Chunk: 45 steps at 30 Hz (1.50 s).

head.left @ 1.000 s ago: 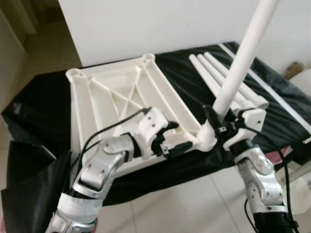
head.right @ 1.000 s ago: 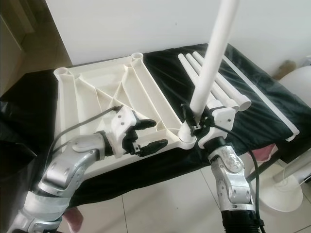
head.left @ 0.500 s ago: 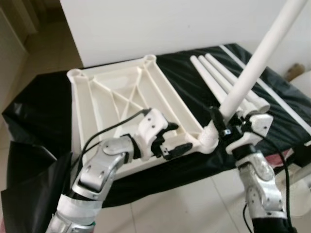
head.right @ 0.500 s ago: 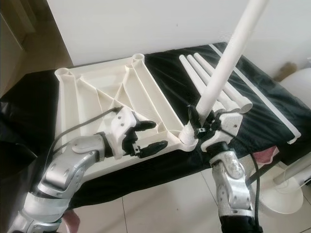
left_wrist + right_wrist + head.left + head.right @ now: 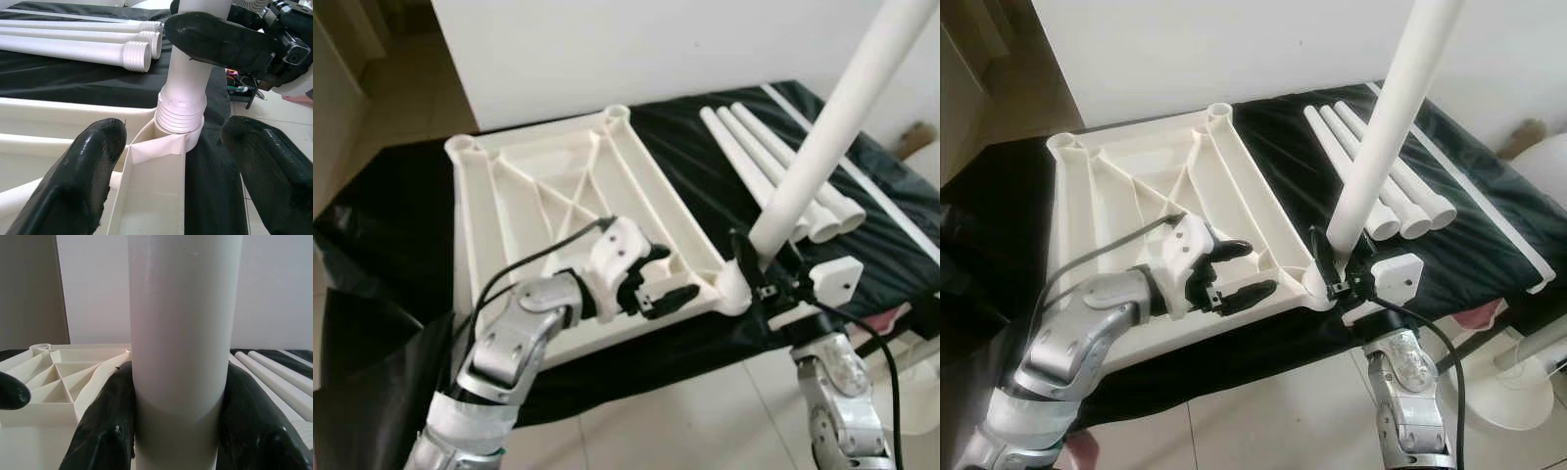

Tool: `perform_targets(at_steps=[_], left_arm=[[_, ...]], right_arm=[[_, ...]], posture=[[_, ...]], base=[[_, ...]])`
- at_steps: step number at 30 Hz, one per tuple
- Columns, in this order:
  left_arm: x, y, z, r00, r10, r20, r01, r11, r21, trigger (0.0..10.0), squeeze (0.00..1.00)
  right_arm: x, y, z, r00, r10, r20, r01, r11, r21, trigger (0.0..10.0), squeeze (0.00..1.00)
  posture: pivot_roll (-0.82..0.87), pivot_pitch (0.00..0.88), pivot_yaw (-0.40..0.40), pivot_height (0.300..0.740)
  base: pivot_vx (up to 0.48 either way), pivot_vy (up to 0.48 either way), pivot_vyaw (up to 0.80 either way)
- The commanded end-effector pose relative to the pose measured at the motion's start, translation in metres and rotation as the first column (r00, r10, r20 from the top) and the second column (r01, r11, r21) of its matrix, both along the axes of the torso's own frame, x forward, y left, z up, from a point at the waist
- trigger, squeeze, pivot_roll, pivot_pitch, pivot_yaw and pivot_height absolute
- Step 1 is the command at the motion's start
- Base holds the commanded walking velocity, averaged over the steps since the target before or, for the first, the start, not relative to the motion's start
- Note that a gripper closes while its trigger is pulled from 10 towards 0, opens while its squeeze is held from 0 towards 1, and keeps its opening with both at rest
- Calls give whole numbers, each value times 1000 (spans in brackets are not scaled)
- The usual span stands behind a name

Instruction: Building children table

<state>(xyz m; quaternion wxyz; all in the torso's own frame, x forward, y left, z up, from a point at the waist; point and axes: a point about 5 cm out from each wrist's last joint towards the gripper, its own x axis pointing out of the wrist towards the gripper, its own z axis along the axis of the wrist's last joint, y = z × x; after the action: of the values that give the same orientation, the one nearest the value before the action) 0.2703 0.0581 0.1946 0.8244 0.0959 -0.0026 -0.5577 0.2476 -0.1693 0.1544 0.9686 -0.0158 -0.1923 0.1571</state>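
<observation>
A white plastic tabletop (image 5: pixel 558 186) lies upside down on a black sheet. One white leg (image 5: pixel 832 127) stands in its near right corner socket (image 5: pixel 734 289), leaning up and to the right. My right gripper (image 5: pixel 759 269) is shut on this leg just above the socket, its fingers (image 5: pixel 107 431) wrapping the tube. In the left wrist view the leg's threaded end (image 5: pixel 181 110) sits in the socket with threads still showing. My left gripper (image 5: pixel 671 274) is open over the tabletop's near rim, its fingers (image 5: pixel 93 156) a little left of the socket. Three spare legs (image 5: pixel 773 166) lie to the right.
A long white strip (image 5: pixel 891 215) lies along the sheet's far right edge. The black sheet (image 5: pixel 391 225) hangs over the front edge above tiled floor. A round white base (image 5: pixel 1518 392) stands on the floor at the right. A white wall rises behind.
The right gripper has moved a little with the leg, which now leans further right. The left gripper has stayed put.
</observation>
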Motion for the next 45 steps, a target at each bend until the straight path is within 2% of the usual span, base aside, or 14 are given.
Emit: perform_targets(at_steps=[1,4,9,10,14,18,23,31,36,39,41,42,43,45], left_arm=[[2,3,1,999,47,1,-47,999,-3,10000,0],[2,3,1,999,49,1,-49,999,-2,10000,0],[1,2,1,999,52,-1,-52,999,-5,10000,0],[1,2,1,999,52,-1,-53,999,-5,10000,0],[2,2,1,998,56,-1,-56,998,-5,10000,0],[2,3,1,998,59,0,-59,998,-6,10000,0],[2,3,1,998,68,3,-68,998,-3,10000,0],[1,4,1,997,75,4,-75,997,-2,10000,0],[1,5,1,997,78,3,-78,997,-3,10000,0],[1,4,1,997,77,1,-77,997,-4,10000,0],[1,2,1,997,72,0,-72,997,-6,10000,0],[1,2,1,997,72,0,-72,997,-6,10000,0],[0,1,1,998,69,0,-69,998,-8,10000,0],[1,1,1,998,70,0,-70,998,-7,10000,0]], right_arm=[[-10,11,-48,972,56,-227,-70,996,-55,10000,0],[-11,14,-48,976,61,-210,-81,993,-87,10000,0],[-6,13,-42,978,63,-198,-77,995,-66,10000,0],[-3,12,-40,975,66,-213,-73,997,-29,10000,0],[3,8,-42,961,44,-273,-49,999,-10,10000,0],[11,4,-47,937,-9,-348,-8,999,-47,10000,0],[15,4,-51,921,-19,-388,9,1000,-27,10000,0],[13,3,-55,909,-28,-416,32,999,1,10000,0],[6,3,-56,918,-68,-391,72,997,-4,10000,0],[4,10,-50,932,-112,-346,125,992,17,10000,0],[5,15,-44,933,-196,-303,213,977,21,10000,0],[5,15,-44,933,-196,-303,213,977,21,10000,0],[6,17,-44,919,-259,-298,279,960,26,10000,0],[7,18,-45,903,-300,-307,325,945,33,10000,0]], posture=[[-17,98,45,740],[-17,100,47,740],[-16,103,44,740],[-16,103,43,740],[-15,102,42,740],[-12,100,39,740],[-7,97,32,740],[-2,99,27,740],[-3,99,27,740],[-10,100,29,740],[-12,100,28,740],[-12,100,28,740],[-13,102,29,740],[-10,105,27,740]], base=[[0,0,0],[0,0,0],[0,0,0],[0,0,0],[0,0,0],[0,0,0],[0,0,0],[0,0,0],[0,0,0],[0,0,0],[0,0,0],[0,0,0],[0,0,0],[0,0,0]])
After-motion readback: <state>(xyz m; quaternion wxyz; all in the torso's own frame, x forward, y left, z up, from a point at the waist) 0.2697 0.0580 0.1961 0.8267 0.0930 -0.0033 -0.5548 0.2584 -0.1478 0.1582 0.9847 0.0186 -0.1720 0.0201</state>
